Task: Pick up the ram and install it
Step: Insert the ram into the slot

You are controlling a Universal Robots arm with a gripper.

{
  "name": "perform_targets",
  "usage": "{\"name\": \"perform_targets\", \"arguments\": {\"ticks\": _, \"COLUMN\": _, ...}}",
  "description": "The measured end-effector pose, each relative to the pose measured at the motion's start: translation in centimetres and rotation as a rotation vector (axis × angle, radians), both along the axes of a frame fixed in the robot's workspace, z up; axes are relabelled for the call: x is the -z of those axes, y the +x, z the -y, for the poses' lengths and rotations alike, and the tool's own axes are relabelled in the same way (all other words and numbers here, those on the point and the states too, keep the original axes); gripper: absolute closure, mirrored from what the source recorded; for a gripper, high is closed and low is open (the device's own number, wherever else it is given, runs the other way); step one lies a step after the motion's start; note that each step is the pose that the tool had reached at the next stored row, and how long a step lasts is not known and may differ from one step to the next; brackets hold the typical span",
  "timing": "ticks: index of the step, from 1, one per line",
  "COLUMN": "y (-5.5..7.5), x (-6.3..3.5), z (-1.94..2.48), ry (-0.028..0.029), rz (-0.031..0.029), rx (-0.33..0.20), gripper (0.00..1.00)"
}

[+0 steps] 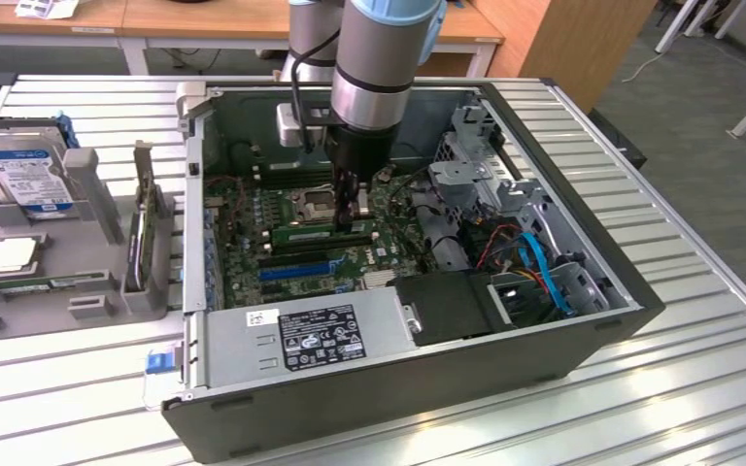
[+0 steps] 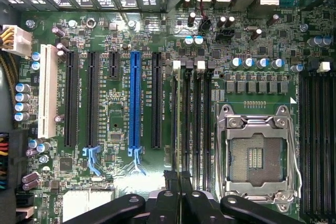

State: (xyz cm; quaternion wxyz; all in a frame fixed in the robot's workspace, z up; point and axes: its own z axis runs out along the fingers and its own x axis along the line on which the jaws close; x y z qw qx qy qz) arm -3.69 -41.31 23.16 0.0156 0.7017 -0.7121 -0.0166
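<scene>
Fingers [image 2: 171,181] all but closed, deep inside the open computer case [image 1: 412,398] at the centre of the exterior view, and they look to be pinching the top edge of the ram [image 1: 322,234]; that thin green stick sits level, running across the motherboard [image 1: 250,248] just below the arm, right at the memory slots [image 2: 202,124]; whether it hovers over its slot or is already down in it, I cannot tell.

Risks now. First is alignment, because the slots lie tight together side by side; a stick slightly off would land on a slot wall rather than in the channel, and pressure then could bend the board or chip the contacts. Second is tilt; the grip looks to be toward the ram's end on the exterior view's right rather than its middle, so one end may seat while the other rides high. The white latches [image 2: 176,65] must stand clear too, or the stick stops short. Open CPU socket [image 2: 257,156] lies just beside the slots; a sideways slip puts metal on delicate pins. Blue slot [image 2: 135,103] is near but apart; no trouble there.
</scene>
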Motion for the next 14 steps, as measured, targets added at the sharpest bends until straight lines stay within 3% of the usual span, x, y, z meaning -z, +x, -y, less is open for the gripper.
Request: {"name": "perform_targets", "arguments": {"ticks": 14, "y": -0.01, "x": 0.05, "z": 0.08, "ry": 0.0000, "rz": 0.0002, "rx": 0.000, "gripper": 0.88}}
